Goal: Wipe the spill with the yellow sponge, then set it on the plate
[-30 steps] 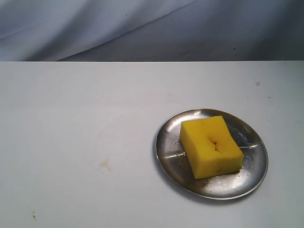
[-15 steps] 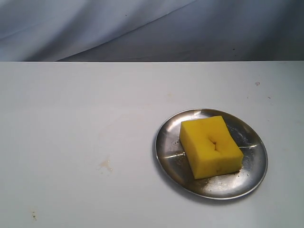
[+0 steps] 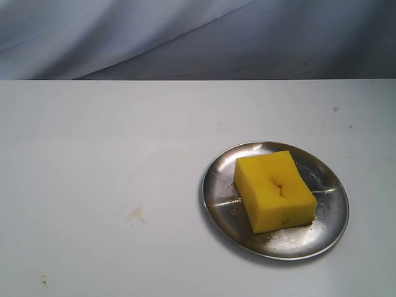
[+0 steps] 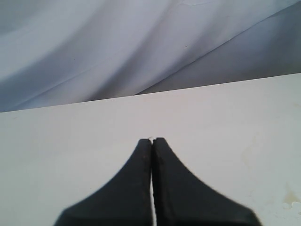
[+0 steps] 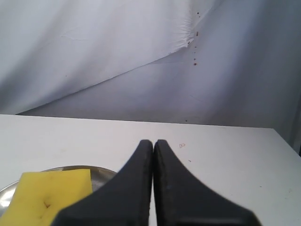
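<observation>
The yellow sponge [image 3: 274, 190] lies flat on the silver plate [image 3: 218, 204] at the right of the white table, its dent facing up. The spill [image 3: 137, 215] is a faint pale amber blot on the table, left of the plate. Neither gripper shows in the exterior view. In the left wrist view the left gripper [image 4: 152, 140] is shut with nothing held, above bare table, and the spill [image 4: 290, 202] sits at the frame's edge. In the right wrist view the right gripper [image 5: 154, 141] is shut and empty, with the sponge [image 5: 49, 195] and plate [image 5: 102, 175] beside its fingers.
A pale blue-grey cloth backdrop [image 3: 198, 37] hangs behind the table's far edge. Tiny dark specks [image 3: 44, 281] mark the near left of the tabletop, and a small mark [image 3: 335, 109] lies at the far right.
</observation>
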